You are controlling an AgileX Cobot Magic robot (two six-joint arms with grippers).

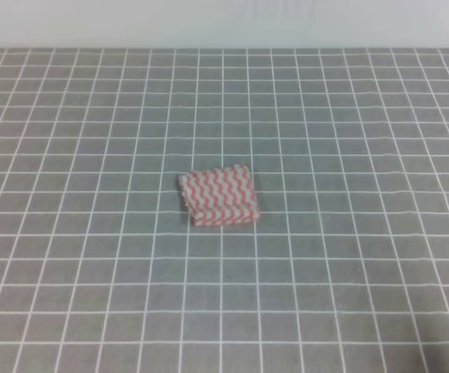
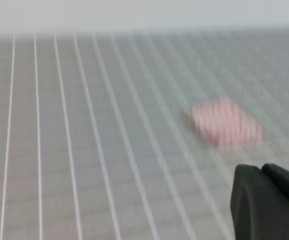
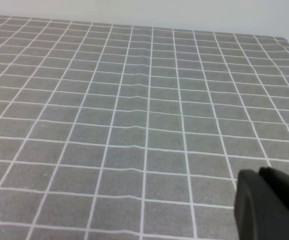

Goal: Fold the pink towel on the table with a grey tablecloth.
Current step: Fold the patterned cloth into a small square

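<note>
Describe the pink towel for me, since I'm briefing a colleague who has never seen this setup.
Start from the table with a grey tablecloth, a broad cloth ruled with a grid of thin white lines. Near its middle lies the pink towel, a small squarish cloth covering a few grid squares. It is the only object on the cloth, and its pink-and-white wavy zigzag stripes stand out against the grey.

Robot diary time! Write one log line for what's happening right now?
pink towel: lying as small stacked rectangle, mid-table | grey tablecloth: flat | left gripper: away from towel, holding nothing | right gripper: over bare cloth, towel unseen
</note>
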